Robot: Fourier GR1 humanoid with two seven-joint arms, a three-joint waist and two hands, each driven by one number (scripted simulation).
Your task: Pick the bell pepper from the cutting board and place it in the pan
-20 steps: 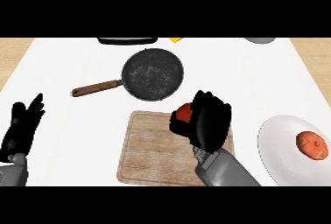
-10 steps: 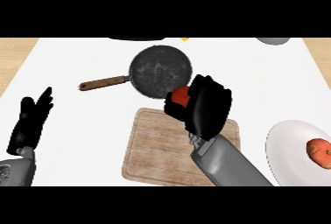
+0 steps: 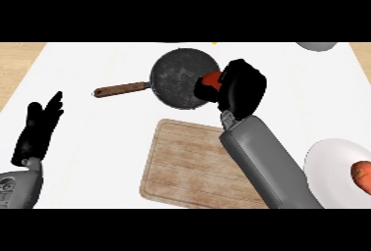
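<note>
Over one pan (image 3: pixel 181 73), one bell pepper (image 3: pixel 211 80) in right robot hand (image 3: pixel 239 88).

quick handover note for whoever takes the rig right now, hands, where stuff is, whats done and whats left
Right robot hand: curled round the red bell pepper, held over the right side of the pan.
Left robot hand: open, resting at the left edge, fingers up.
Cutting board: nothing on it now.
Done: pepper picked off the board and carried to the pan.
Left: lower it, release it in the pan, withdraw the hand.
</note>
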